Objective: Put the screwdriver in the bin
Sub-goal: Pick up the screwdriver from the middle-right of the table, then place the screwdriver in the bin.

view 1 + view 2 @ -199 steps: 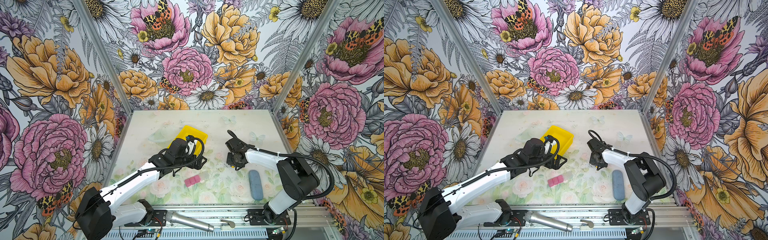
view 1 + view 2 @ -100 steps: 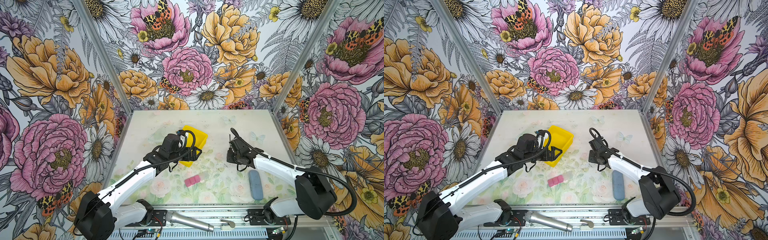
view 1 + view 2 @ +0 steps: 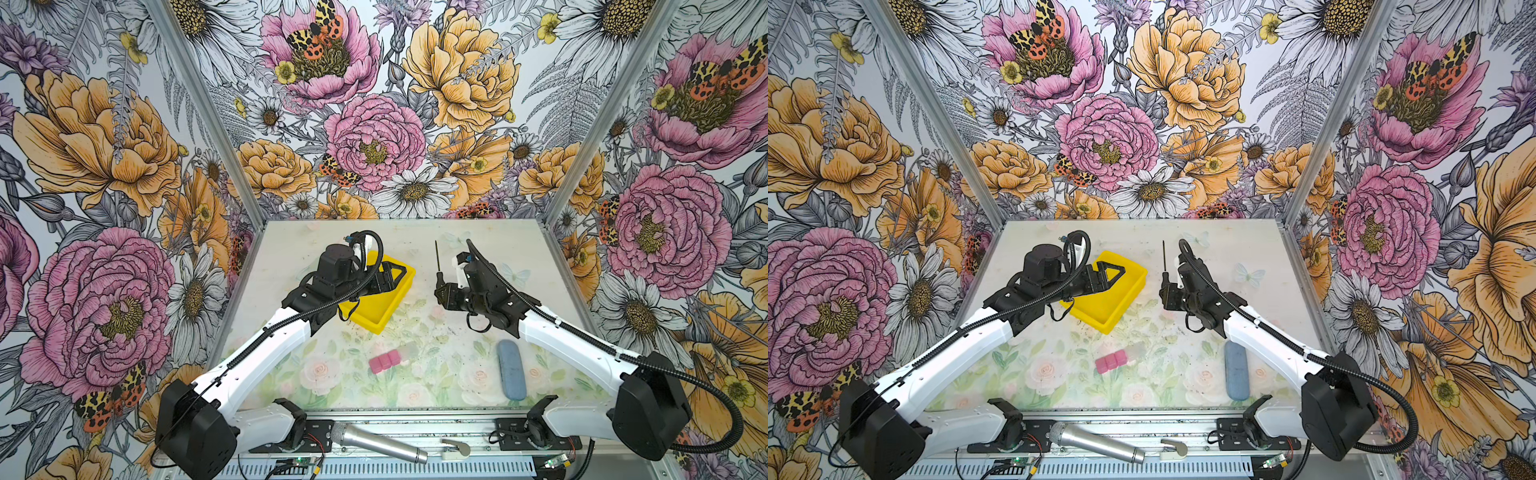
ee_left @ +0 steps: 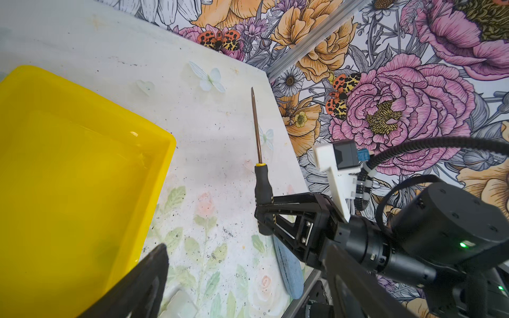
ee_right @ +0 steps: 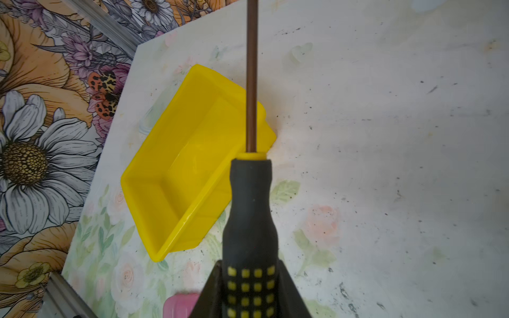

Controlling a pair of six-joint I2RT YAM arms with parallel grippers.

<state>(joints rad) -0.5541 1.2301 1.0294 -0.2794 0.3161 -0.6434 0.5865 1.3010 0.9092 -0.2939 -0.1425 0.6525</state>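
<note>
Transport step, screwdriver lifted and not yet over the bin. The right gripper (image 3: 443, 292) is pinched on the black handle of the screwdriver (image 3: 437, 270), low on the yellow-dotted part, as the right wrist view shows (image 5: 250, 209). The thin shaft stands out crosswise to the fingers. Whether it points straight up or leans toward the table's far edge cannot be told. The tool hangs clear of the table, right of the middle and in the far half.

The bin (image 3: 376, 327) rests on the table just left of the middle, also in the far half. It is turned so that one corner faces the front edge, and it appears empty (image 5: 165, 247). Tool and bin are apart, with bare table between them (image 4: 263, 187).

The left gripper (image 3: 394, 275) hovers above the bin's far end with its fingers spread and nothing between them.

The next move calls for carrying the tool leftward until it is over the bin's cavity. It should then be laid along the long side, since the bin looks barely longer than the tool, and released low. The left gripper, in my judgement, should clear the bin first, or the shaft may strike it.

A pink block (image 3: 384, 360) and a blue case (image 3: 511, 370) lie nearer the front edge, out of that path.
</note>
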